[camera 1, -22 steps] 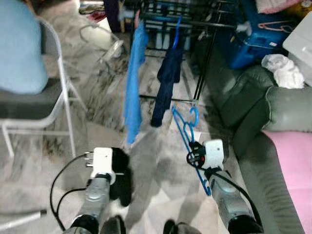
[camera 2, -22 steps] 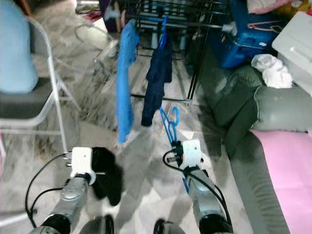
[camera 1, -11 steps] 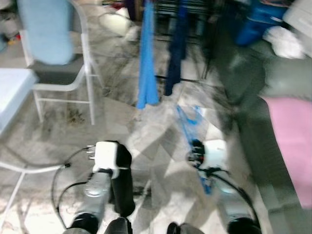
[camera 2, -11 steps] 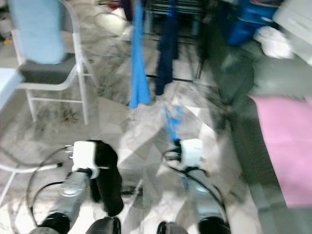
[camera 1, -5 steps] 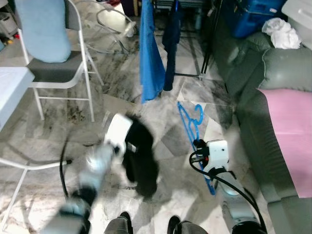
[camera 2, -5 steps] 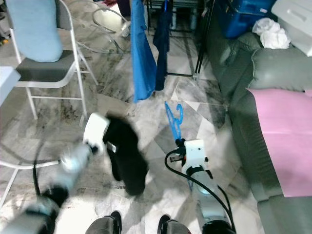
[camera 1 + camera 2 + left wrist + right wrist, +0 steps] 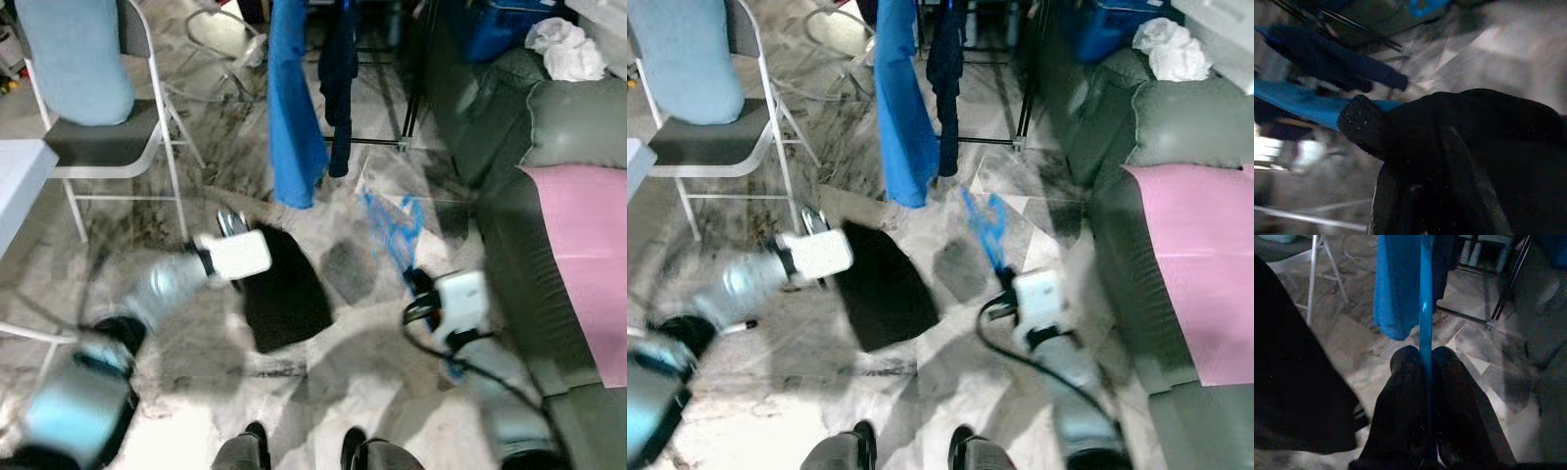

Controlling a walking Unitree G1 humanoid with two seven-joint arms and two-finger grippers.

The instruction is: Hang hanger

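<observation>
A grey marbled floor (image 7: 196,166) carries a white folding chair (image 7: 98,147) at its left edge and a grey sofa (image 7: 549,127) with a pink cover (image 7: 588,245) along its right.

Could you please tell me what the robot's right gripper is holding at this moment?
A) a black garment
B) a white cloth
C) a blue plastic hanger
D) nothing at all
C: in the right wrist view the right gripper has its two black fingers closed on the blue hanger, whose bar runs up between them; the black garment hangs from the left gripper instead.
</observation>
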